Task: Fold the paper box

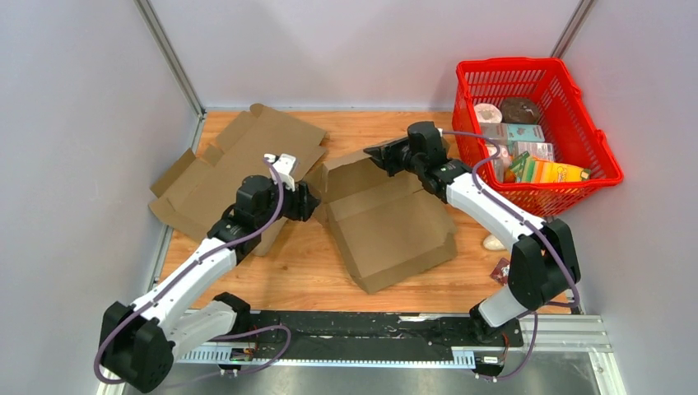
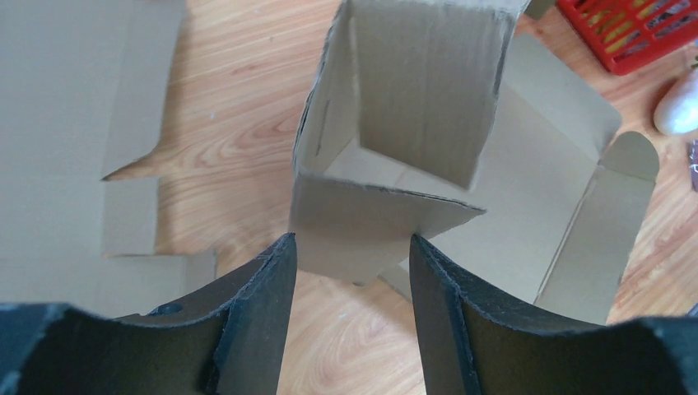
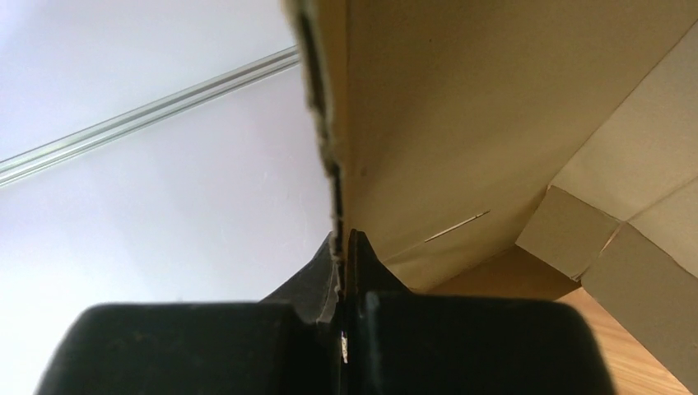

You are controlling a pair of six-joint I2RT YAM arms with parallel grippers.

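Note:
A brown cardboard box (image 1: 387, 222) lies half folded in the middle of the wooden table, its back wall raised. My right gripper (image 1: 380, 155) is shut on the top edge of that raised wall (image 3: 428, 99), pinching the cardboard between its fingers. My left gripper (image 1: 310, 202) is open at the box's left corner. In the left wrist view its gripper (image 2: 352, 251) is open with its fingers apart on either side of a folded corner flap (image 2: 370, 230), not clamping it. The box's open interior (image 2: 428, 90) shows beyond.
A second flat unfolded cardboard sheet (image 1: 230, 169) lies at the back left, under my left arm. A red basket (image 1: 605, 152) with several packaged items stands at the back right. A small pale object (image 1: 494, 242) lies by the right arm. Grey walls enclose the table.

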